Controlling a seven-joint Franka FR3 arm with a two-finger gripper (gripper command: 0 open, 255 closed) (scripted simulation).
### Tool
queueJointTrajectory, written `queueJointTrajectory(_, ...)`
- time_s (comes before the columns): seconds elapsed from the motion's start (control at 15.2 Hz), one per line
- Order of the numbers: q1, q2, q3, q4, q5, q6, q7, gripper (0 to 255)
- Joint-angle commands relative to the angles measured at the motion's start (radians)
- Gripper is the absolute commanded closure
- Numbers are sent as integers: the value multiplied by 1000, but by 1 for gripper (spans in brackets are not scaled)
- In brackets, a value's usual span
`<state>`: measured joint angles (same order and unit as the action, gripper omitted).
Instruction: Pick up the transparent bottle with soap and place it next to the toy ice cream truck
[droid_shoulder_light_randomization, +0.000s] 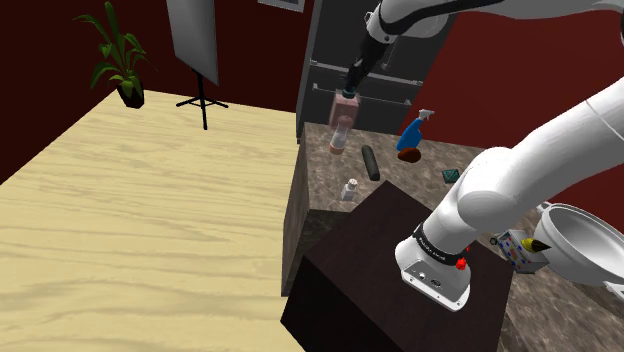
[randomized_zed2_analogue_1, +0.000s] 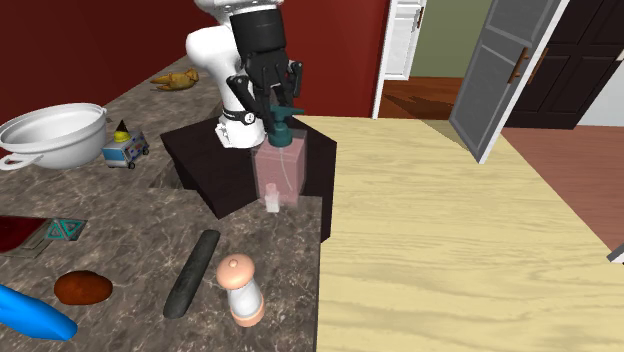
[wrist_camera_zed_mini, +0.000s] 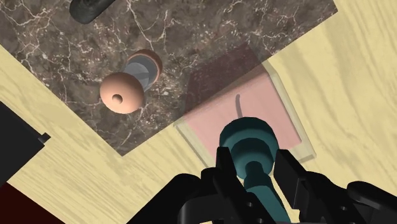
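Note:
The transparent soap bottle (randomized_zed2_analogue_1: 281, 172) has pink liquid in a square body (wrist_camera_zed_mini: 248, 108) and a teal pump top (wrist_camera_zed_mini: 249, 141). It hangs upright above the edge of the marble counter (randomized_zed2_analogue_1: 130, 235). My gripper (wrist_camera_zed_mini: 254, 172) is shut on the pump's neck from above; I see it in the second exterior view (randomized_zed2_analogue_1: 278, 108) and in the shoulder view (droid_shoulder_light_randomization: 349, 90), with the bottle (droid_shoulder_light_randomization: 344, 112) below it. The toy ice cream truck (randomized_zed2_analogue_1: 125, 150) stands far across the counter beside a white pot, close to the stand (droid_shoulder_light_randomization: 522, 248).
A white pot (randomized_zed2_analogue_1: 50, 135) sits by the truck. A pink mill (randomized_zed2_analogue_1: 240, 288), a dark cylinder (randomized_zed2_analogue_1: 192, 272), a small white shaker (droid_shoulder_light_randomization: 350, 188), a blue spray bottle (droid_shoulder_light_randomization: 412, 130) and a brown lump (randomized_zed2_analogue_1: 82, 288) lie on the counter. A light wooden surface (randomized_zed2_analogue_1: 450, 230) adjoins the counter.

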<state>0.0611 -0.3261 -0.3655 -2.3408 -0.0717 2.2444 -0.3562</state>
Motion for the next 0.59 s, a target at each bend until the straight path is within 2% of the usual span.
queueJointTrajectory(0.0, 0, -8, 3, 19, -2, -27, 2, 255)
queueJointTrajectory(0.33, 0, -23, 10, 66, -4, -88, 7, 255)
queueJointTrajectory(0.53, -36, -115, -11, -6, -37, -104, -25, 255)
